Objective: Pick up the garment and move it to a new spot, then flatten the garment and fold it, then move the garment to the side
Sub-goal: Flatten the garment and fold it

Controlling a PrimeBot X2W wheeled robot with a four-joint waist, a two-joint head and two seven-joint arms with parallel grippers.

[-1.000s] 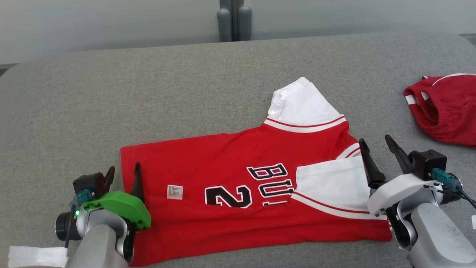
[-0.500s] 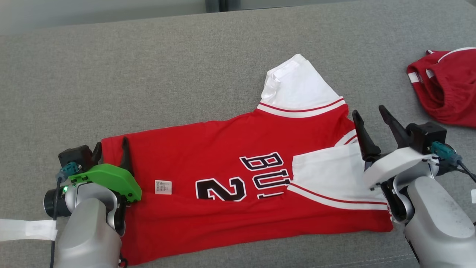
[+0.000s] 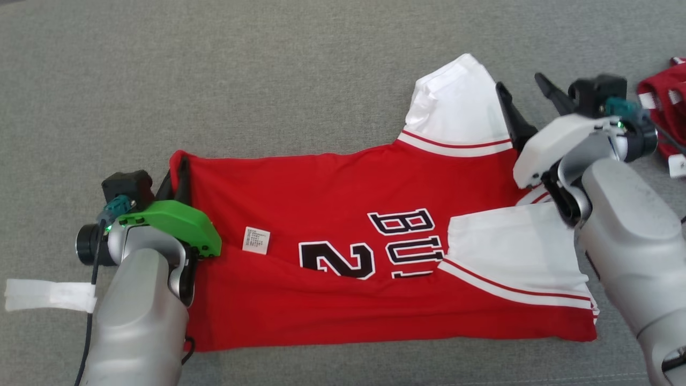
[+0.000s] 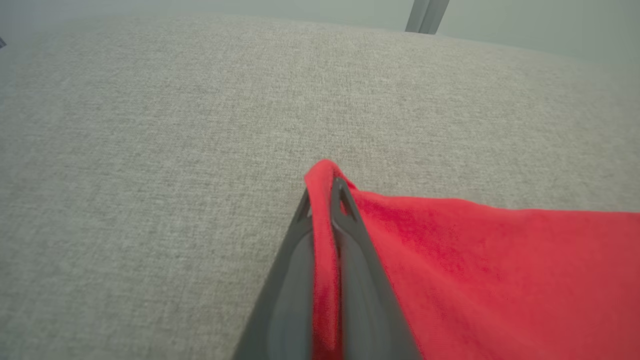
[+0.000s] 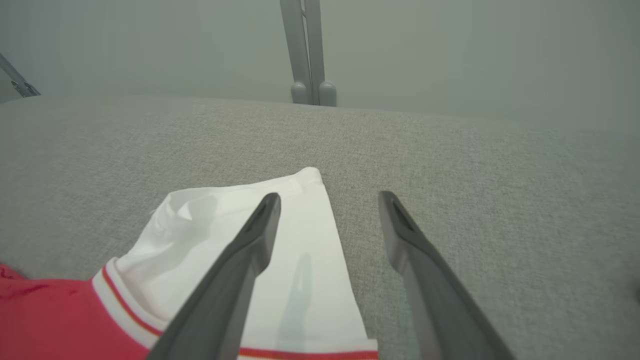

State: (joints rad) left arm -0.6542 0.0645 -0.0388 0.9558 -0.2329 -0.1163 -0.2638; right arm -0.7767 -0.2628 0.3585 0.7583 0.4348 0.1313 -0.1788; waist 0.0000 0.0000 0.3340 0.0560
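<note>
White strip (image 3: pixel 48 295): lying off the left end of the garment (image 3: pixel 332 214), well apart, hindering nothing.
Left gripper (image 4: pixel 322 187): I am pinching the garment's far-left hem corner, jaws closed on red fabric; I judge I am readying this end for a fold.
Garment body: lying flat and sideways on the grey surface (image 3: pixel 268 80), near sleeve (image 3: pixel 514 241) already folded onto its chest.
Far sleeve (image 3: pixel 455 102): sticking out past the garment's far edge.
Right gripper (image 3: pixel 518 80): I am holding it open and empty, one finger over that sleeve, the other beyond it.
Second red cloth (image 3: pixel 664 102): lying off the garment's right end, possibly crowding my right arm.
</note>
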